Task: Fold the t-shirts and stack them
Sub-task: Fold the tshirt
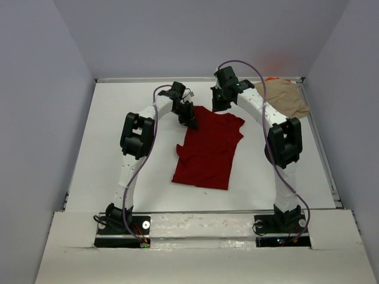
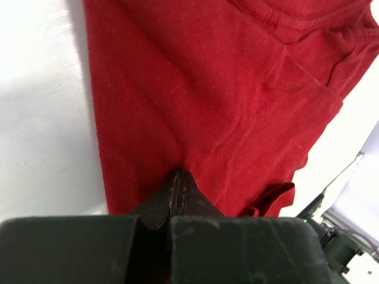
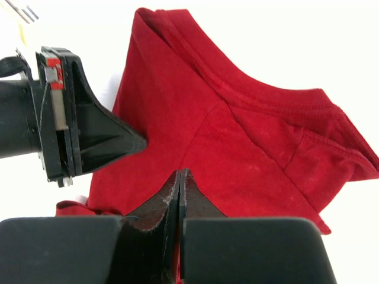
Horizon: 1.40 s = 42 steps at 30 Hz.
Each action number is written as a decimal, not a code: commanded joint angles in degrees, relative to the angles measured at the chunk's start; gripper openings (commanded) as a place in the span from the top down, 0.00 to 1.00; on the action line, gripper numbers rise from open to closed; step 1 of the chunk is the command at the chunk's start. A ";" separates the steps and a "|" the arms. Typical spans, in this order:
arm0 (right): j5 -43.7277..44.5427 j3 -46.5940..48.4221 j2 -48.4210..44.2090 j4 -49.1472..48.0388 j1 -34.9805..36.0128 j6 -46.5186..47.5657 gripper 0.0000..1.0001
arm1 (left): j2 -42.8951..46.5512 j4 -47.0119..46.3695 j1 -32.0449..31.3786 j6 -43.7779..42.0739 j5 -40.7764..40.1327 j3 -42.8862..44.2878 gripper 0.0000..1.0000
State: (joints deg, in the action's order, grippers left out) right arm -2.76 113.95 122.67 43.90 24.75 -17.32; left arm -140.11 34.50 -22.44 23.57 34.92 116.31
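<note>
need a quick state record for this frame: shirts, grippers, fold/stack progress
red t-shirt: middle of the table, spread out but rumpled, no tidy fold
tan t-shirt: bunched at the far right corner, apart from the red one
orange fabric: sliver showing behind the tan shirt
left gripper: shut, pressing on the red shirt's far left part
right gripper: shut, empty, held above the red shirt's far edge, close beside the left
stack: not started

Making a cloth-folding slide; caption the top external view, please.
The left hand presses on the far left part of the dark red t-shirt while the right hand hovers empty above its far edge; a tan t-shirt lies bunched at far right.
</note>
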 commanded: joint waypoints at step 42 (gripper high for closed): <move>1.36 -21.66 -14.57 -9.89 -0.23 4.23 0.47 | 28.40 -0.23 2.22 -1.60 -29.46 -13.40 0.66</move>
State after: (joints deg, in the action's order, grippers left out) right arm -1.32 93.56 111.79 37.91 24.75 -13.69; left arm -114.83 34.94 -18.92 26.17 5.98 100.33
